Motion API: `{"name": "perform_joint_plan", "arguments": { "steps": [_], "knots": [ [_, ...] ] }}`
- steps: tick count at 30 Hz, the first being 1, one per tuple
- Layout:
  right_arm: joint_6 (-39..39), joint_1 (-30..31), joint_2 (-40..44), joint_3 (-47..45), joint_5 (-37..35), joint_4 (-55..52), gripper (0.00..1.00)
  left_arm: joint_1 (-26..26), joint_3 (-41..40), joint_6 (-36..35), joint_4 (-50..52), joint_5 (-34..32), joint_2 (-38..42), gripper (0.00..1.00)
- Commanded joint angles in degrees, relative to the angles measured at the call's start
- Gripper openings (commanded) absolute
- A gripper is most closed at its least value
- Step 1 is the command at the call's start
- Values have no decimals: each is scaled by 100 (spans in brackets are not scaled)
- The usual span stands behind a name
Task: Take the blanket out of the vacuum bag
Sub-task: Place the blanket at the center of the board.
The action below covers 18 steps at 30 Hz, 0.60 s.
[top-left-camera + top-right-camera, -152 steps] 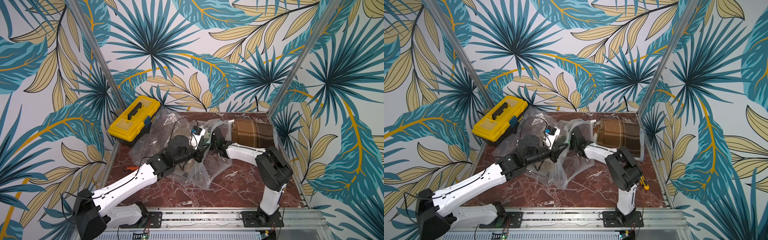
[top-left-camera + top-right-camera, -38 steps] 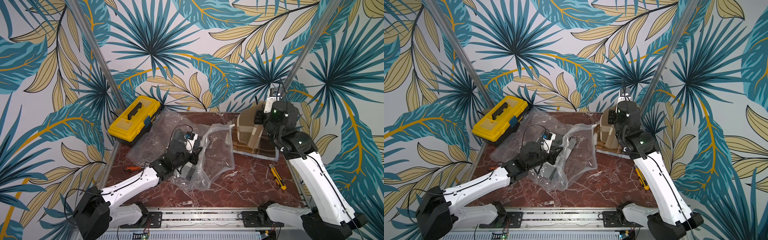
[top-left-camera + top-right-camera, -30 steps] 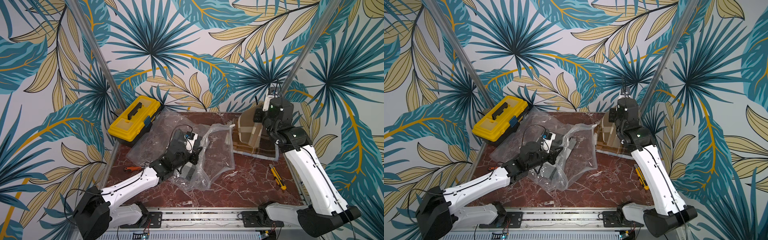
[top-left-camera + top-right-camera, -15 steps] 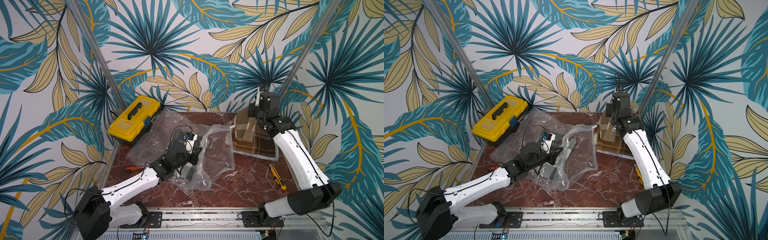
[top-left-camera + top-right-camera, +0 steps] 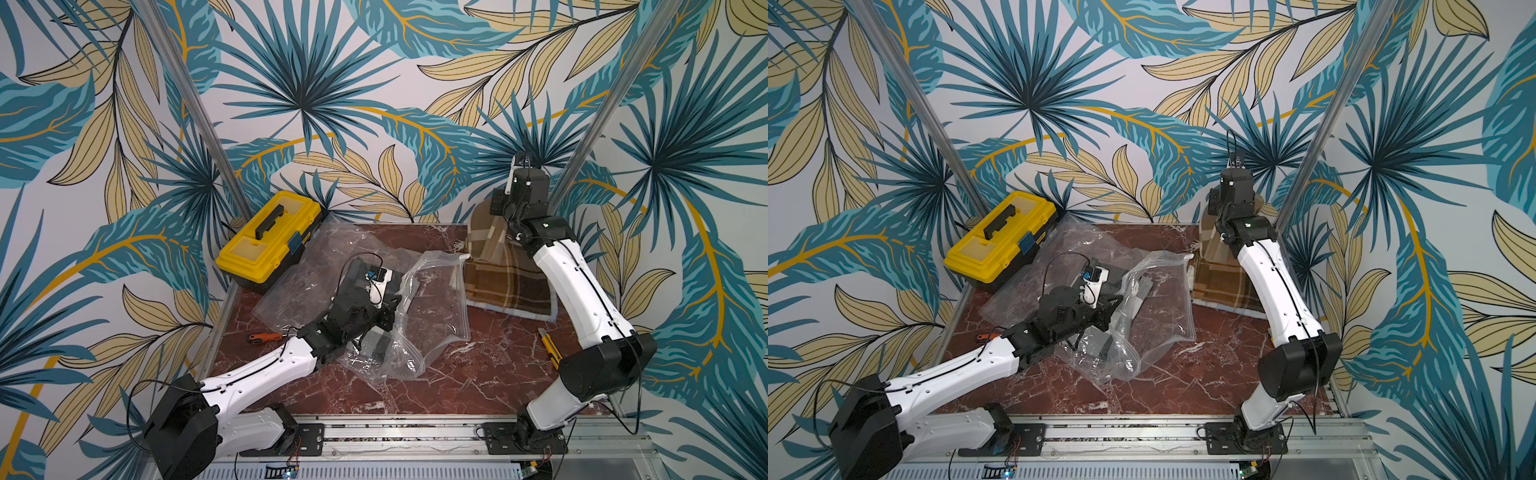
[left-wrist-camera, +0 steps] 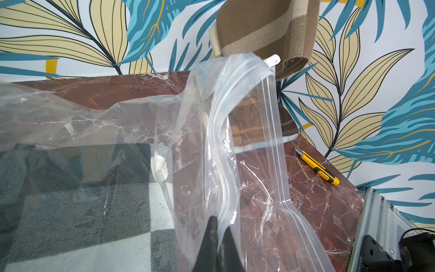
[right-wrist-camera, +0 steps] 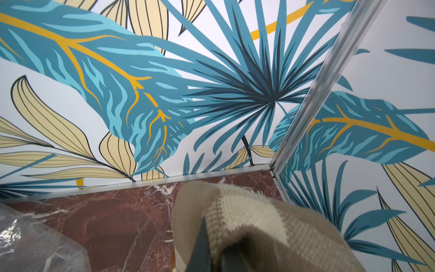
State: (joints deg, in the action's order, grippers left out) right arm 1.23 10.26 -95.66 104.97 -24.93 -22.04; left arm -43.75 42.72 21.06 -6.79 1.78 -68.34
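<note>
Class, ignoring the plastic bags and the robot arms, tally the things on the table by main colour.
Yellow: 2 (toolbox, utility knife)
Brown: 1 (plaid blanket)
Grey: 1 (checked blanket)
Orange: 1 (hand tool)
Total: 5

Item, my enclosure: walls papered with teal and tan palm leaves on a pale ground. Aluminium corner posts (slanting in both top views). My work surface is a red-brown tabletop with white marble veins. Metal rail along its near edge. Light even, soft.
</note>
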Motion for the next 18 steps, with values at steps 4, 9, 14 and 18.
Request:
{"name": "perform_joint_plan", "arguments": {
  "steps": [4, 9, 14, 18],
  "knots": [
    [56, -111, -591, 690, -299, 605, 0, 103, -34, -14, 17, -33, 66, 0],
    [205, -199, -1048, 1028, -372, 725, 0, 108, 57, -93, 233, 10, 98, 0],
    [371, -272, -1467, 1384, -367, 671, 0, 124, -10, -89, 310, -58, 193, 0],
    [398, -304, -1687, 1610, -364, 649, 0, 169, -44, -84, 292, -63, 190, 0]
  ]
}}
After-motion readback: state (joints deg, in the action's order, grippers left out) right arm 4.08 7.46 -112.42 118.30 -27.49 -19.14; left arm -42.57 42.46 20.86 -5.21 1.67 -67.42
